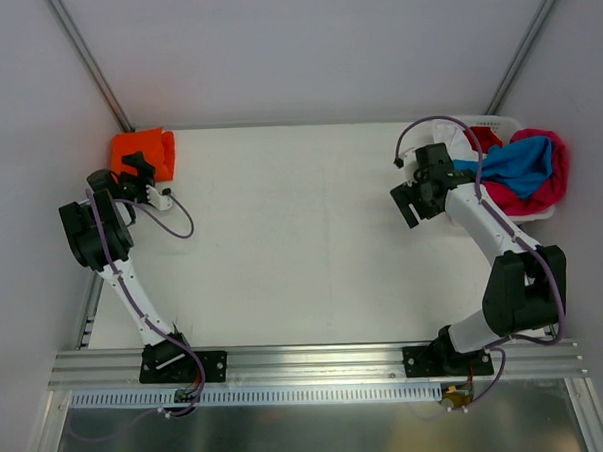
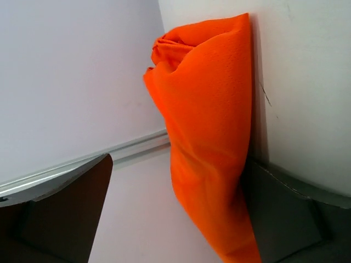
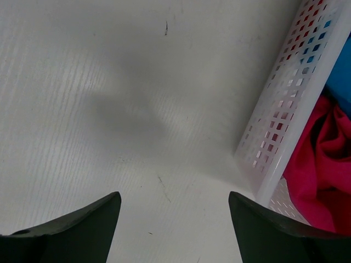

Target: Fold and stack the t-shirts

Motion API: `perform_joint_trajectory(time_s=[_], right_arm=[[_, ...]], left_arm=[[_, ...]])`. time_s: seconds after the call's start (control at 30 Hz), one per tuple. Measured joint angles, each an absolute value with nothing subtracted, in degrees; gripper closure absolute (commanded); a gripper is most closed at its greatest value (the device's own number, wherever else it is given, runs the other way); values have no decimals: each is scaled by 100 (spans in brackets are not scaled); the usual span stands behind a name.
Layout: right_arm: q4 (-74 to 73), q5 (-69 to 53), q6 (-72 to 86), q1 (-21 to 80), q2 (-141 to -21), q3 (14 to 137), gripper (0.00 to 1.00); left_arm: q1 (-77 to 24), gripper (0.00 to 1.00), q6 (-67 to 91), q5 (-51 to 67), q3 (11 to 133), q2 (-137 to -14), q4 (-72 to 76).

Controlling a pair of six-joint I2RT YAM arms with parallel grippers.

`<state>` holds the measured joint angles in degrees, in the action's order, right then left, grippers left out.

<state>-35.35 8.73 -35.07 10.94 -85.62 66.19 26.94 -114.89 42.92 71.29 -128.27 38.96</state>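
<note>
Two black-and-white robot arms are bolted side by side to a ribbed aluminium rail (image 1: 318, 363) at the near edge. The left arm is stretched to the far-left corner, elbow bent outward, and its left gripper (image 1: 139, 171) is set at a folded vivid orange t-shirt (image 1: 150, 148). In the left wrist view its jaws are spread wide; the orange cloth stands between them, resting against one dark finger (image 2: 285, 219) and well clear of the other – it is not clamped.

The right arm is doubled back at the elbow, and the right gripper (image 1: 409, 203) is held above bare table just left of a white perforated plastic basket (image 3: 290, 109). Its jaws are parted and nothing is held.

A blue t-shirt (image 1: 524, 161) and a magenta-pink t-shirt (image 1: 552, 190) are heaped in the basket and spill over its right rim – a patch of red cloth (image 1: 488, 138) shows beside them.

The flat white table (image 1: 292, 226) is faintly ribbed and lightly scuffed. Pale walls are seen on three sides, with slanted grey metal struts (image 1: 89, 60).
</note>
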Motion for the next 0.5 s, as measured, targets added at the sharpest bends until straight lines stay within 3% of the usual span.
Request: perform_joint_trajectory(time_s=[0.27,0.5], right_arm=[[-3374,1354,-3339,1076,-8558,6619,15],[-3317,1573,-3227,1074,-8556,6619,16]], left_arm=[[2589,1,-11323,4613,7247,-13174,4956],[1949,1,-10226,3857,7303,-13281,5767]])
